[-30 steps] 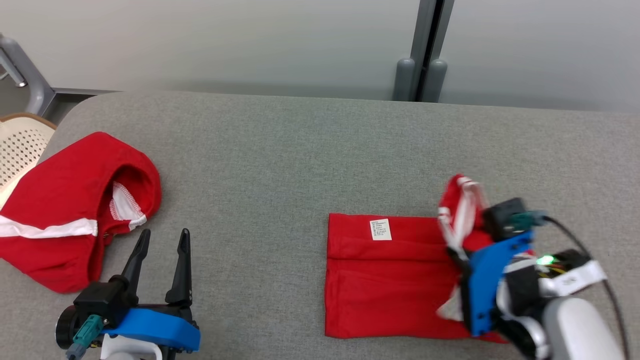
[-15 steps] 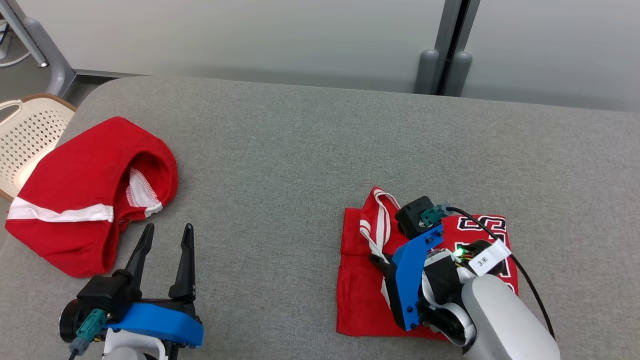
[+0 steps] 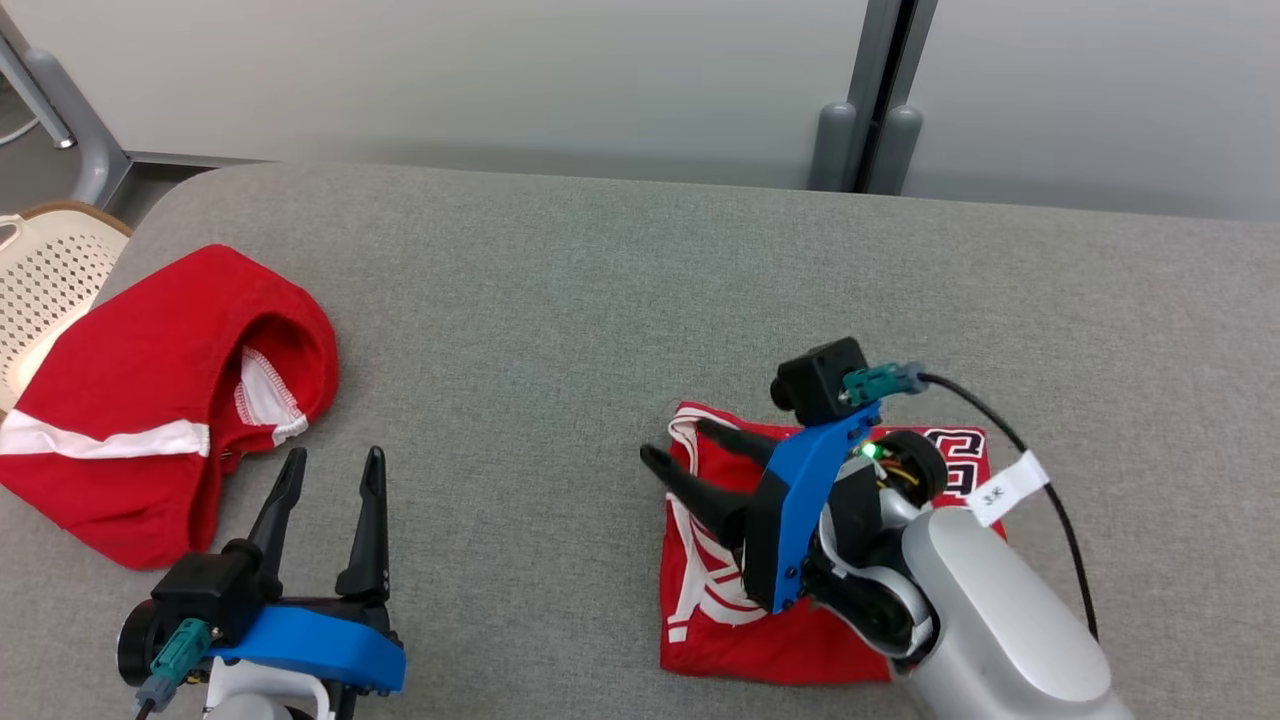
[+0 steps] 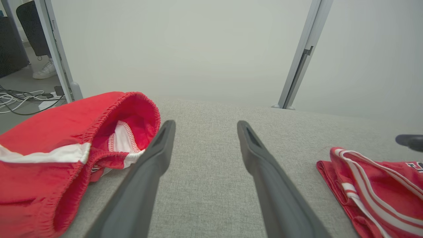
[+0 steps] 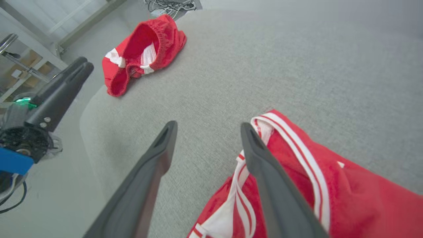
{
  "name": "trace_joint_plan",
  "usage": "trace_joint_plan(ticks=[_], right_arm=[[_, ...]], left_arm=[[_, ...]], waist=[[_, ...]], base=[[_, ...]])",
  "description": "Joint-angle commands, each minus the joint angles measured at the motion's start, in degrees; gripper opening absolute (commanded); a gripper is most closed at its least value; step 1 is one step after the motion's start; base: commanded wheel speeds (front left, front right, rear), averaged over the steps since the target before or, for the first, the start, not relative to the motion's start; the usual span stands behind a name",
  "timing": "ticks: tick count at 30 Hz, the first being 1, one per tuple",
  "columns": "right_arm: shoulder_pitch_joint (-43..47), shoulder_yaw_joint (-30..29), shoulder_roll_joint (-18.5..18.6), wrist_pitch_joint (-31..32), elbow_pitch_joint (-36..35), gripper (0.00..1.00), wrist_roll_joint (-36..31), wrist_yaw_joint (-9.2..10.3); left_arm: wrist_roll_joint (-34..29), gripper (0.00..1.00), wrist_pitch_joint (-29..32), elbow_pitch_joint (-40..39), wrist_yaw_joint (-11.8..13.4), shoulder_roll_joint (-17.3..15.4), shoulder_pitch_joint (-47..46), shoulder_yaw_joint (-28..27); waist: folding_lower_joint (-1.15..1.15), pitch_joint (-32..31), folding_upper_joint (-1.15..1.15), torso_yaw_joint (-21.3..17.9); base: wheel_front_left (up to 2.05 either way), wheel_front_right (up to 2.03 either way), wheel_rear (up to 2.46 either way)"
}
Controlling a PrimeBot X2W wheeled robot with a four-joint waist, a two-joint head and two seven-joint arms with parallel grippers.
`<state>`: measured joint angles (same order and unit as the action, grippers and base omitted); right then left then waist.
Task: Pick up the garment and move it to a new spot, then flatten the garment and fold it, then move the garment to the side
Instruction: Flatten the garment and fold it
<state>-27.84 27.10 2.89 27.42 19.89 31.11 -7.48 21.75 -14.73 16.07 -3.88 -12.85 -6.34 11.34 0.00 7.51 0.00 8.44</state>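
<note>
Grey cloth covers the table (image 3: 560,300), and a pale wall rises behind it. On the right, the right claw (image 3: 680,443) stands open, its two dark fingers spread wide with nothing between them. It points toward the robot's left. One finger crosses the jersey's far left corner, and the other juts past the edge over bare table. Neither touches the cloth.

Under that arm lies the jersey (image 3: 730,640), red and folded to a rough rectangle. White striped trim shows on top, and black-and-white lettering shows by the wrist.

At the near left the left claw (image 3: 334,458) is open too, empty, pointing away from the robot over bare table. Just beyond it red shorts (image 3: 130,400) with a white stripe sit heaped, waistband gaping, well apart from the jersey. Past the table's left edge stands a cream perforated basket (image 3: 40,290).
</note>
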Motion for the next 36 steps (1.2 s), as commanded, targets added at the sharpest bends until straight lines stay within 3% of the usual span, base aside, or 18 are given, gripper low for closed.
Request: trace_joint_plan(ticks=[1, 8, 17, 22, 27, 28, 29, 30, 36], right_arm=[[-1.1, -0.8, 0.0, -1.3, -1.5, 1.0, -0.1, -0.03], [4.3, -12.8, 0.6, -8.6, -10.3, 1.0, -10.8, -0.03], [17.9, -28.9, 1.3, -14.9, -19.8, 1.0, -23.2, -0.03], [22.8, -31.3, 0.4, -17.2, -17.5, 1.0, -25.6, -0.03], [24.2, -27.6, 0.0, -19.7, -11.0, 1.0, -26.3, -0.03], [23.9, -26.1, 0.0, -20.0, -9.3, 0.7, -26.5, -0.03], [23.4, -24.3, -0.1, -20.2, -7.5, 0.19, -26.3, -0.03], [22.7, -22.0, 0.0, -20.5, -5.9, 0.0, -26.0, -0.03], [18.6, -8.9, 0.0, -19.3, 3.2, 0.0, -22.6, -0.03]], left_arm=[[0.2, 1.0, -0.2, -0.1, 0.3, -0.2, -0.2, -0.3], [0.2, 1.0, -0.3, -0.7, 0.5, -0.5, 0.7, -0.6], [0.4, 1.0, -0.4, -1.6, 1.2, -0.7, 2.6, -1.0], [0.2, 1.0, 0.1, -3.0, 1.8, -0.3, 3.5, -0.3], [0.3, 1.0, 0.4, -3.7, 1.6, -0.7, 3.7, 0.1], [0.2, 1.0, 0.4, -3.7, 1.6, -1.0, 3.8, 0.1], [0.2, 1.0, 0.5, -3.8, 1.6, -1.1, 3.9, 0.1], [0.1, 1.0, 0.6, -3.9, 1.7, -1.2, 3.9, 0.2], [0.1, 1.0, 1.2, -4.5, 1.8, -1.6, 3.2, 0.8]], waist=[[0.0, -0.1, 0.0, -0.3], [0.0, -0.7, 0.0, -1.3], [0.0, -2.6, 0.0, -3.2], [0.0, -2.9, 0.0, -3.5], [0.0, -2.7, 0.0, -3.0], [0.0, -2.6, 0.0, -2.9], [0.0, -2.5, 0.0, -2.8], [0.0, -2.5, 0.0, -2.8], [0.0, -2.2, 0.0, -1.7]], base=[[0.0, 0.0, 0.0], [0.0, 0.0, 0.0], [0.0, 0.0, 0.0], [0.0, 0.0, 0.0], [0.0, 0.0, 0.0], [0.0, 0.0, 0.0], [0.0, 0.0, 0.0], [0.0, 0.0, 0.0], [0.0, 0.0, 0.0]])
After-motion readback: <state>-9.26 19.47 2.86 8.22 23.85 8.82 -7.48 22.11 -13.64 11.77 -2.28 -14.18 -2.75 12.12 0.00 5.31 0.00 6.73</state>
